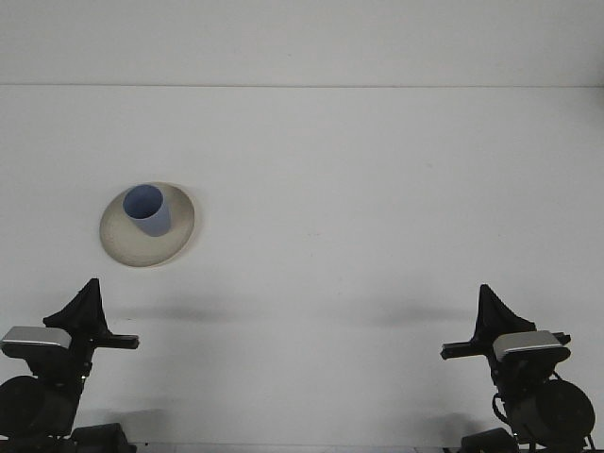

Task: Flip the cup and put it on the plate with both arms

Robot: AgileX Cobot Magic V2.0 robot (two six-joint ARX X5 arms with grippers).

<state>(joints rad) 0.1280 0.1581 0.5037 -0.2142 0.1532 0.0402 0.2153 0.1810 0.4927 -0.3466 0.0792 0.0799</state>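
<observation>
1. The blue cup [147, 209] stands mouth-up on the cream plate [179, 241], far left of the desk [377, 189].
2. Both arms sit low at the near edge, well apart from it.
3. Both sets of jaws stand shut.
4. The job looks finished.
</observation>
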